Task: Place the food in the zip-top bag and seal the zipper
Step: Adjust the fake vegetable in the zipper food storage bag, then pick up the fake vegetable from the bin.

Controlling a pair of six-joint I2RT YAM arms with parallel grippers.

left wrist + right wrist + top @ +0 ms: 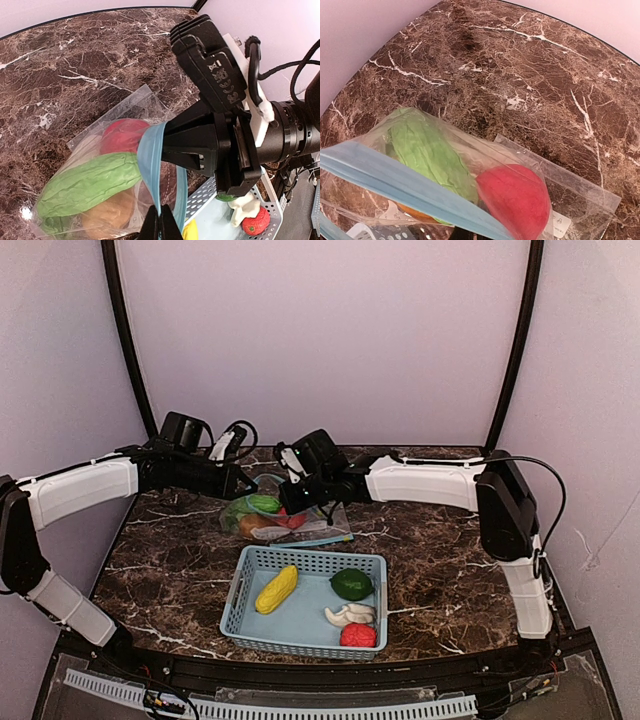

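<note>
The clear zip-top bag [325, 530] lies behind the basket and holds a green pod [90, 182], a red apple [122, 135] and a brown potato [107, 215]. My left gripper [161, 225] is shut on its blue zipper strip [150, 160]. My right gripper [167, 145] pinches the same strip further along; in its own view its fingers barely show under the strip [395, 182]. In the basket lie yellow corn [276, 590], a dark green fruit [351, 584], a white mushroom [350, 615] and a small red fruit [358, 635]. I cannot make out the radish.
The light blue basket [240, 585] stands on the marble table [170, 560] just in front of the bag, its far rim close under both grippers. Both arms reach in over the back middle of the table, and pale walls close it in.
</note>
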